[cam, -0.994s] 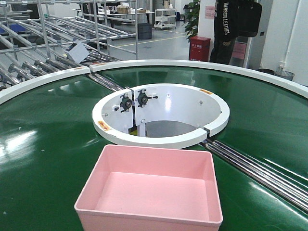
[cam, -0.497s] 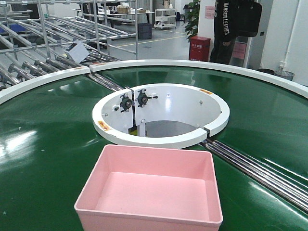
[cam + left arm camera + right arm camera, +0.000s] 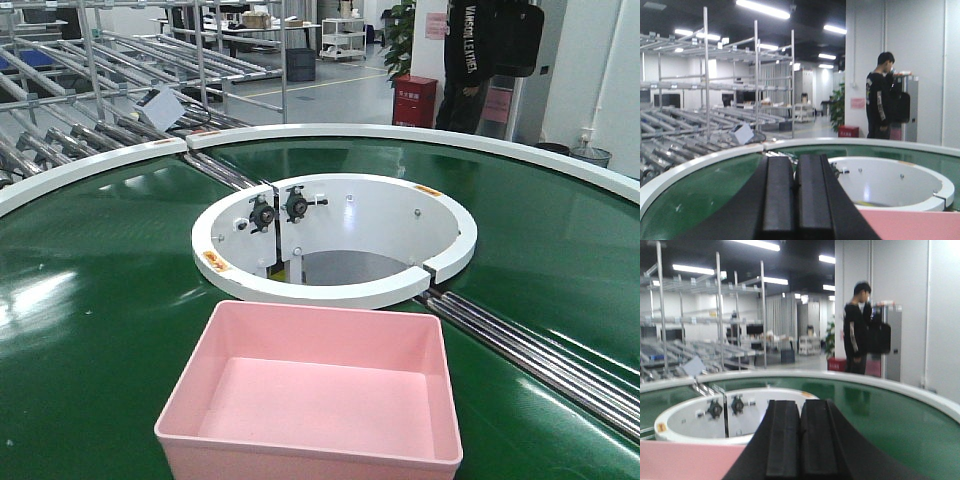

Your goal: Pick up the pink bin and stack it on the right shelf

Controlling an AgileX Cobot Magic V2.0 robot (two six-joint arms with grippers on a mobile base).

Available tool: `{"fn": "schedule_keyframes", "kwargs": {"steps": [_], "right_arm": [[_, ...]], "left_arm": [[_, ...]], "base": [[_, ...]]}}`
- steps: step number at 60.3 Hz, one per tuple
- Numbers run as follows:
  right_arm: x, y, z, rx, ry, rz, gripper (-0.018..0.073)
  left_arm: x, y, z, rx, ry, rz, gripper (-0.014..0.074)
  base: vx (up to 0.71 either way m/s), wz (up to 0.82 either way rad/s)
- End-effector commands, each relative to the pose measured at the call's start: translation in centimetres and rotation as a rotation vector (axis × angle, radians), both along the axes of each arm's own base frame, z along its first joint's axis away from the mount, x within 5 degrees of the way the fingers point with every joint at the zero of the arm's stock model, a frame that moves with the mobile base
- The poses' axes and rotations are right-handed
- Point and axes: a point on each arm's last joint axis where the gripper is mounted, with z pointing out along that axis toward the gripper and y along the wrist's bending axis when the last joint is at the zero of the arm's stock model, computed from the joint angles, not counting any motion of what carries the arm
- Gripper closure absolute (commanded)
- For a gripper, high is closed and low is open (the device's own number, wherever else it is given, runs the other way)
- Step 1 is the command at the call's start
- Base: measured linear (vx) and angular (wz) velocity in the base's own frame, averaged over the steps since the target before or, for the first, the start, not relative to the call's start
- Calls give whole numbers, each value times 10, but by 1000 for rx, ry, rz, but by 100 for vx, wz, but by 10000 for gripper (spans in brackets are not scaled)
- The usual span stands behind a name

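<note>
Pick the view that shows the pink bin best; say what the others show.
Exterior front-facing view: the pink bin sits on the green belt, open and empty, only its near wall cropped. The left wrist view catches a pink sliver at lower right; the right wrist view, at lower left.

Both wrist views are dim and soft: the left fingers and right fingers sit as dark, blurred slabs, lit from ceiling strip lights far above and beyond them, which flare white. The front view is brighter and sharper, with pale glare patches on the green belt and even light inside the pink bin
</note>
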Motion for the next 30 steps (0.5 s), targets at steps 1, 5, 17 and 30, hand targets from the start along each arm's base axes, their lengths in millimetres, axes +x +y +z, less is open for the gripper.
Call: {"fn": "schedule_keyframes", "kwargs": {"steps": [1,5,17,30], "right_arm": [[6,-1,29,-20,61,-14,568],[17,-1,35,-19,180,-17,568],[58,-1,17,-17,515,-19,568],[94,-1,-8,-43,756,-14,558]], "left_arm": [[5,0,30,-10,83,2,596],[14,0,35,-9,207,9,596],[50,-1,13,-9,534,15,596],[71,-1,-8,0,667,19,581]], "base": [[0,0],[0,0],[0,0],[0,0]]}}
